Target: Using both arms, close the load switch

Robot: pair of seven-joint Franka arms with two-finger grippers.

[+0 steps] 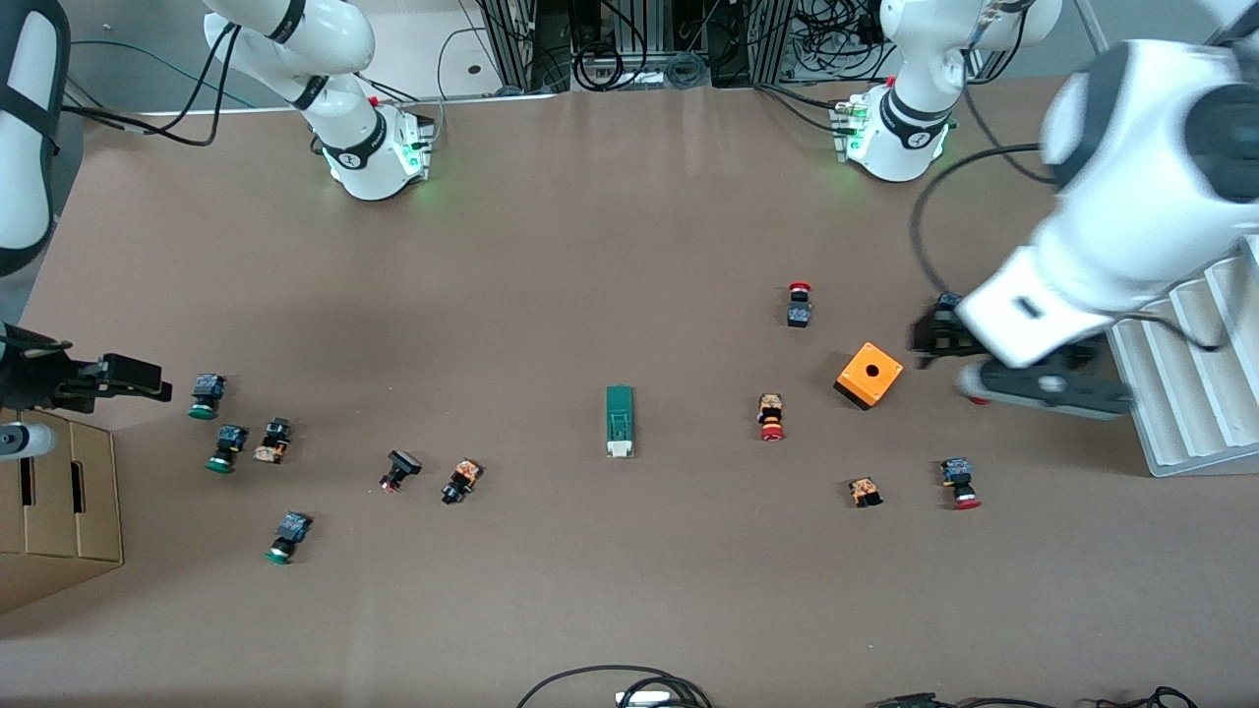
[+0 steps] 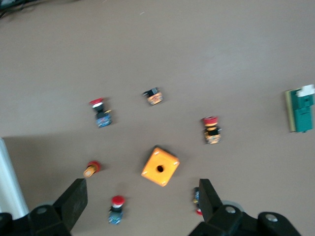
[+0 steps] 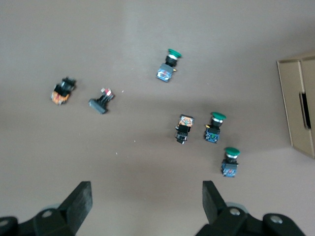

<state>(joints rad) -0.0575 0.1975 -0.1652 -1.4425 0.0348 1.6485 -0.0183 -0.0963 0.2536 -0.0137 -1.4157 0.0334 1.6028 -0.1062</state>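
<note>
The load switch, a narrow green block with a white end piece, lies flat near the middle of the table. The left wrist view shows it at the frame's edge; it is outside the right wrist view. My left gripper hangs open over the table beside the orange box, toward the left arm's end. Nothing is between its fingers. My right gripper is open and empty over the right arm's end of the table, above a group of green push buttons.
Red push buttons lie around the orange box, and one sits on the table under the left gripper. Several green buttons lie near a cardboard box. A white stepped rack stands at the left arm's end.
</note>
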